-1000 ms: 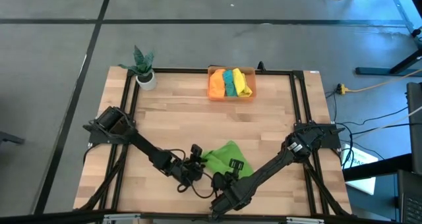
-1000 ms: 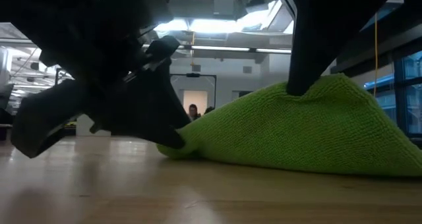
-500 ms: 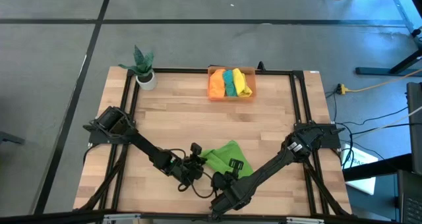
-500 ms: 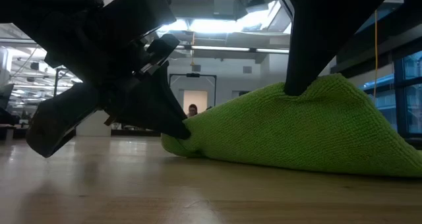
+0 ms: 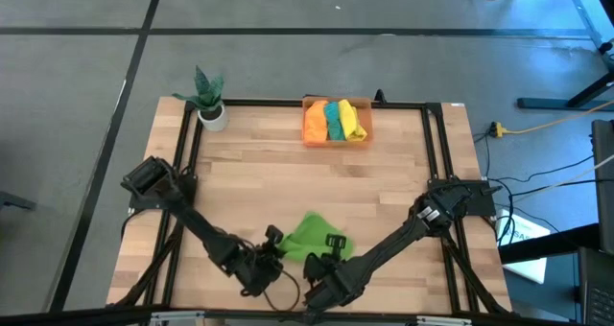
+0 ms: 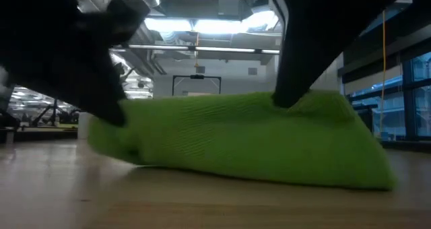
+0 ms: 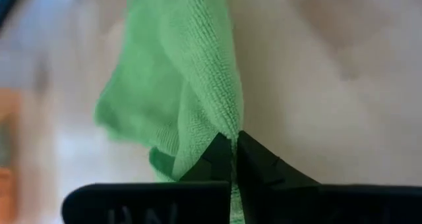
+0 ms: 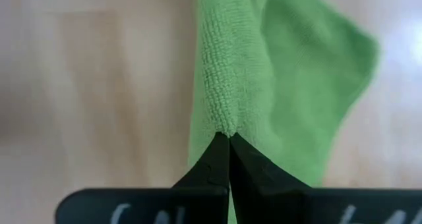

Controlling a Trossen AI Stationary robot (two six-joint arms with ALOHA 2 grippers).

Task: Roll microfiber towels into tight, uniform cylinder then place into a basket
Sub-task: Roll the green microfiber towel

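Two end effectors, the left end effector (image 5: pixel 271 238) and the right end effector (image 5: pixel 332 243), each pinch an edge of the one light green towel (image 5: pixel 305 235) near the tabletop's (image 5: pixel 403 182) 6 o'clock edge, so the cloth stretches 9-to-3 between them, equally near both arms. Toward 12 o'clock the single basket (image 5: pixel 337 139) already holds three rolled towels: orange (image 5: pixel 314 121), teal (image 5: pixel 335 119), yellow (image 5: pixel 353 121).

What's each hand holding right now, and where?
Both pinch the light green towel at its edge: left hand, right hand.
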